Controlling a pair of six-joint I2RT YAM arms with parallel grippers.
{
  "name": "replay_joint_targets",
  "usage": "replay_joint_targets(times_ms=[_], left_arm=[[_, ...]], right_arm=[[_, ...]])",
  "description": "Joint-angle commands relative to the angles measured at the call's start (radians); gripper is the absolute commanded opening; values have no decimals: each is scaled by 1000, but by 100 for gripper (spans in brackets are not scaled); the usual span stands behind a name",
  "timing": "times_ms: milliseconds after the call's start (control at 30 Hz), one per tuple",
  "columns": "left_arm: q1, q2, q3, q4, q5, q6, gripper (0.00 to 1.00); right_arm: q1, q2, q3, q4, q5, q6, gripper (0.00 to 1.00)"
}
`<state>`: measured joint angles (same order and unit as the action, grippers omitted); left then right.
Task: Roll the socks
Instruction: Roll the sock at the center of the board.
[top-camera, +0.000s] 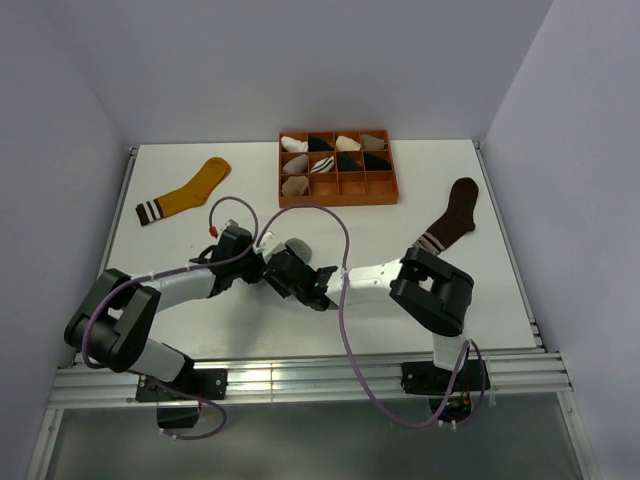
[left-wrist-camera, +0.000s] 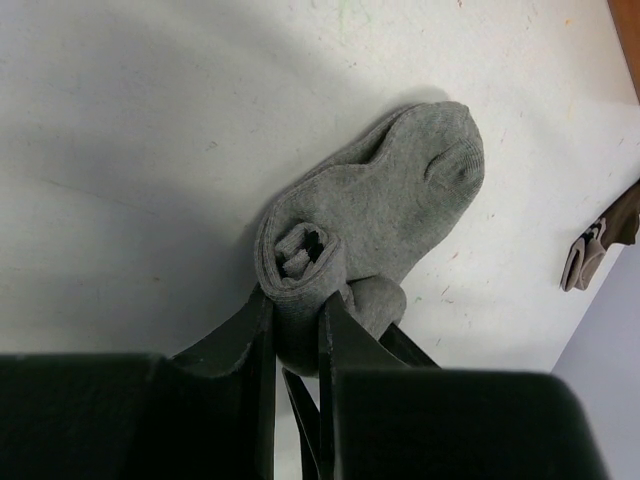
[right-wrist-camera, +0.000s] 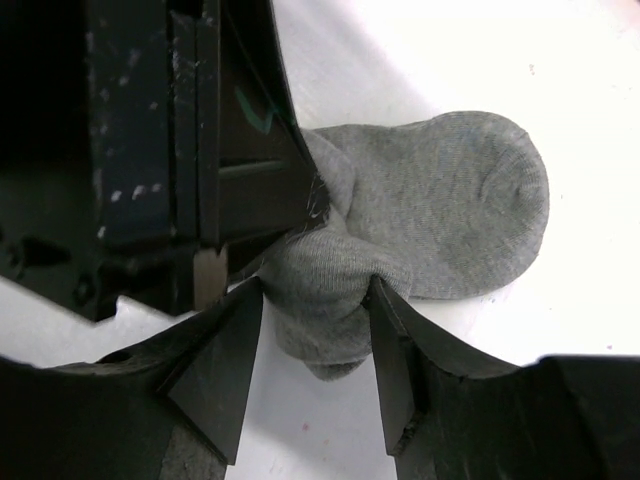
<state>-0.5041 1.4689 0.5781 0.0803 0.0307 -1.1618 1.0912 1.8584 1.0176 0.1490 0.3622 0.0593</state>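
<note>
A grey sock (left-wrist-camera: 400, 200) lies on the white table (top-camera: 200, 250), its cuff end wound into a roll. My left gripper (left-wrist-camera: 298, 322) is shut on that roll. My right gripper (right-wrist-camera: 312, 320) is open and straddles the bunched end of the same grey sock (right-wrist-camera: 440, 200); the fabric brushes its fingertips. From above, both grippers meet at mid-table, left gripper (top-camera: 262, 264) and right gripper (top-camera: 290, 272), and only the grey toe (top-camera: 298, 246) shows. A mustard-yellow sock (top-camera: 186, 192) lies flat at the back left. A dark brown sock (top-camera: 452, 215) lies flat at the right.
An orange compartment tray (top-camera: 337, 198) with several small sock bundles stands at the back centre. Grey walls close in the table on the left, back and right. The brown sock's striped cuff (left-wrist-camera: 598, 238) shows at the right edge of the left wrist view.
</note>
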Motion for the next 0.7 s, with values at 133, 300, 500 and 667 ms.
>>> replay_joint_targets(times_ms=[133, 300, 500, 667], left_arm=[[-17, 45, -14, -165, 48, 94, 0], [-17, 53, -8, -159, 63, 105, 0], [-17, 41, 20, -184, 68, 131, 3], [-2, -33, 40, -226, 6, 132, 39]], right_arm=[[-13, 154, 49, -8, 61, -42, 56], [-17, 220, 59, -52, 32, -36, 50], [-34, 243, 84, -141, -48, -18, 5], [-71, 187, 75, -242, -173, 14, 0]])
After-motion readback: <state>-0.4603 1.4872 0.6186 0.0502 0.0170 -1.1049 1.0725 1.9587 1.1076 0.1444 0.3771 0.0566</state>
